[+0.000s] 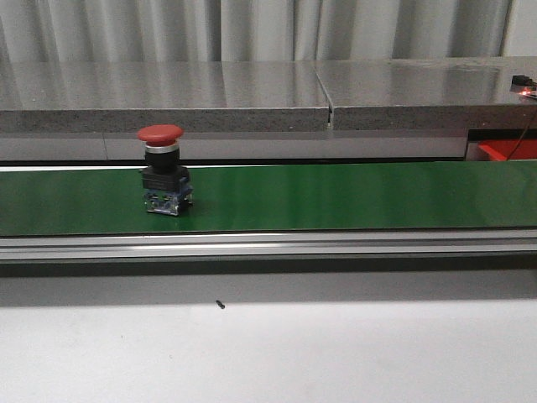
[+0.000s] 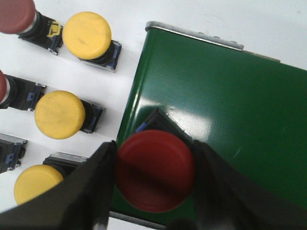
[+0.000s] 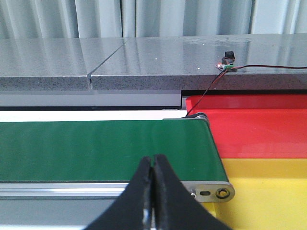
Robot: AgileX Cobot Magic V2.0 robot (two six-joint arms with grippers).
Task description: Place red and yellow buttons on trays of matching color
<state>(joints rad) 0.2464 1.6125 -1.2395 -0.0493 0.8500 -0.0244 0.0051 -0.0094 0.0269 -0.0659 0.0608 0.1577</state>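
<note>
Partly cropped, left pincer [image 2: 154, 191] flanks red button [image 2: 154, 170], grip unclear; right pincer [image 3: 152, 191] closed, empty.

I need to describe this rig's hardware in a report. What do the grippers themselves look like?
Only the fingers show. The left gripper has broad matte black fingers. The right gripper has matching black fingers tapering to narrow tips. No cables or markings are visible on them.

Both grippers: matte black jaws, smooth tapered fingers [image 3: 144, 191], no markings, cables or screws visible.
</note>
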